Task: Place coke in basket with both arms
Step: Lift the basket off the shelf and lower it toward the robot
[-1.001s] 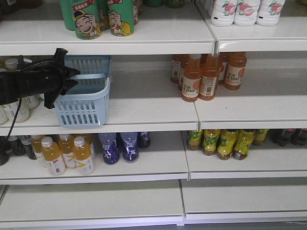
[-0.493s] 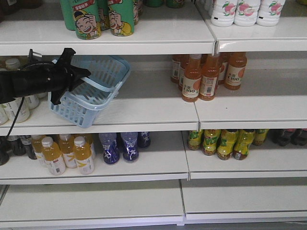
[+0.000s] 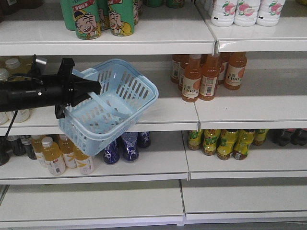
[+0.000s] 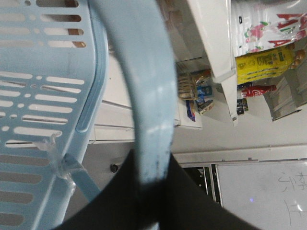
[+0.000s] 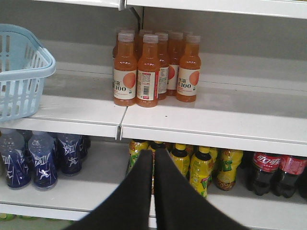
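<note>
1. Middle shelf [image 3: 240,108]: white, with a bunch of orange juice bottles [image 3: 201,79] standing on the right half.
2. Basket [image 3: 125,91]: light blue, tilted hard, its low corner hanging out past the shelf's front edge.
3. Left pincer [image 3: 95,88]: reaches in from the left, clamped on the basket's loop handle [image 4: 148,86].
4. Right pincer [image 5: 153,160]: fingers pressed together, sitting in front of the yellow bottles [image 5: 201,167] one shelf down.

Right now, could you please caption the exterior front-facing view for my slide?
Left end effector holds the light blue basket by its handle, tilted over the shelf edge.
</note>
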Controlling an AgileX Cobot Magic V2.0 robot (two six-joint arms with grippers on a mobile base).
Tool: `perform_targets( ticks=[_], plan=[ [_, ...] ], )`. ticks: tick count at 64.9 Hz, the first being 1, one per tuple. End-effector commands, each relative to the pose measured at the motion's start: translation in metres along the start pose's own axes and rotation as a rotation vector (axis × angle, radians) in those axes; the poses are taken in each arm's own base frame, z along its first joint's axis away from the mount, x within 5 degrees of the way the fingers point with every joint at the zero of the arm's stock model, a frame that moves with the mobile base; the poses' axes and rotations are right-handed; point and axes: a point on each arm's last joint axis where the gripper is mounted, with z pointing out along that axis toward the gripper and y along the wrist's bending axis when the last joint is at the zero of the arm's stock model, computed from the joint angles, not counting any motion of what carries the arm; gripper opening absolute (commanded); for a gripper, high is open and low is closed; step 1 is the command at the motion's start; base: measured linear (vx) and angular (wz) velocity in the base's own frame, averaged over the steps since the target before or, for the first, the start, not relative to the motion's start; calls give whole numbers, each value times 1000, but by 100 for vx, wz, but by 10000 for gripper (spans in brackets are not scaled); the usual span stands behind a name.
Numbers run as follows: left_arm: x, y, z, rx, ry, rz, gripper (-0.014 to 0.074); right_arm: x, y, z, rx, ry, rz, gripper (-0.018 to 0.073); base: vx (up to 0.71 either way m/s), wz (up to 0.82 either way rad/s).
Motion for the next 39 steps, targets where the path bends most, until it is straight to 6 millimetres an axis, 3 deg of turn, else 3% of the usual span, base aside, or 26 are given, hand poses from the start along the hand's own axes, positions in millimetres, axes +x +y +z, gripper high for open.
perform_targets(
  ticks=[1, 16, 29, 39],
  plan=[
    [24, -42, -20, 184, 27, 63, -8, -5, -1, -1, 9, -80, -6, -2, 0, 0],
    [87, -46, -39, 245, 182, 85, -8, -5, -1, -1, 9, -80, -6, -2, 0, 0],
    [139, -28, -49, 207, 260, 61, -8, -5, -1, -1, 9, -80, -6, -2, 0, 0],
    [167, -8, -61, 167, 293, 44, -8, -5, -1, -1, 9, -78, -6, -2, 0, 0]
  ],
)
